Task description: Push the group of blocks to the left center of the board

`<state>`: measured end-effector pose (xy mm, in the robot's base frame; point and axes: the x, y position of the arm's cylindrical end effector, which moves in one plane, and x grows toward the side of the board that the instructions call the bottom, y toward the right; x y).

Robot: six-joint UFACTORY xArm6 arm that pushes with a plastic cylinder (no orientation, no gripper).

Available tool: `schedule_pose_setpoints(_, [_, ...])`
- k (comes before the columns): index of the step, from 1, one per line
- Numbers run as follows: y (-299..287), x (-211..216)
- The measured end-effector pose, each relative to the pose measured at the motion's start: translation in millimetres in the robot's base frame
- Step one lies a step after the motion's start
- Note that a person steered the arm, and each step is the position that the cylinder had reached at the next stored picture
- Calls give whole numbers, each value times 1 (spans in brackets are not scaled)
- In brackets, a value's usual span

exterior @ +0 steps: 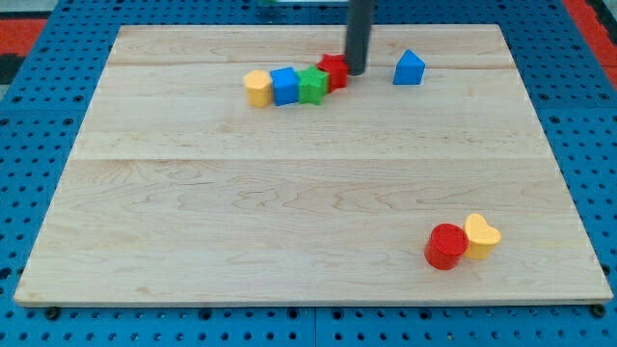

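A row of touching blocks lies near the view's top centre: a yellow block, a blue cube, a green block and a red block. My tip stands against the red block's right side, at the right end of the row. A blue house-shaped block sits alone to the right of my tip, apart from it.
A red cylinder and a yellow heart-shaped block touch each other near the board's bottom right. The wooden board lies on a blue pegboard surface.
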<state>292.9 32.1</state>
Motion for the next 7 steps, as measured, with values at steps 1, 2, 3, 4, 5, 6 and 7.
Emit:
schedule_pose_setpoints(1, [-48, 21])
schedule_pose_setpoints(2, [-80, 44])
schedule_pose_setpoints(3, [-121, 65])
schedule_pose_setpoints(4, [-165, 78])
schedule_pose_setpoints(5, [-157, 106])
schedule_pose_setpoints(6, [-82, 130])
schedule_pose_setpoints(7, [-58, 148])
